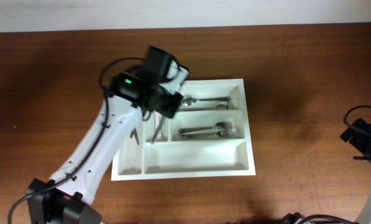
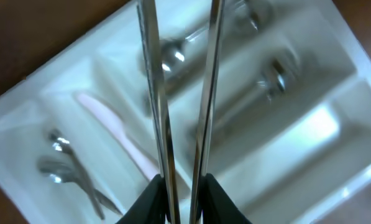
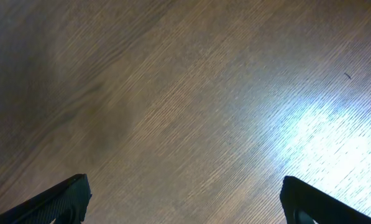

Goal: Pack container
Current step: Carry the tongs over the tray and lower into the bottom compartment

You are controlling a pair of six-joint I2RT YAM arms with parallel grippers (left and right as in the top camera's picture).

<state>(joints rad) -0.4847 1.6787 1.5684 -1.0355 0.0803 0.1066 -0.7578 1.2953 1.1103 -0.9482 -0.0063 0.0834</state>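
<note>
The left gripper (image 2: 182, 200) is nearly closed, its black fingers (image 2: 149, 202) pinching two metal cutlery pieces (image 2: 155, 106) side by side. The pieces run as slim, shiny shafts from the fingertips to the top edge of the wrist view, where they are cut off, so what kind of cutlery they are cannot be told. Seen from overhead, the left arm (image 1: 95, 155), white with black joints, slants up from the lower left of the frame. Its dark wrist hangs over the upper left part of the container (image 1: 247, 163), hiding that corner.

The container is a white, smooth plastic tray with raised dividers. It lies near the middle of the frame on the wooden table (image 1: 309, 74). Spoons (image 1: 201, 99) lie in its top compartment and forks (image 1: 216, 129) in the one below; the long bottom compartment looks bare. In the wrist view the tray is blurred. A pale, knife-shaped piece (image 2: 110, 124) lies in a narrow compartment and some small metal pieces (image 2: 64, 168) lie at the lower left, too soft to name.

The right gripper (image 3: 185, 190) is spread wide and holds nothing. Only its two dark fingertips show in the lower corners, above bare brown wood grain with a bright glare patch. The right arm (image 1: 365, 140) sits at the right edge of the overhead frame, well apart from the tray and partly cut off.
</note>
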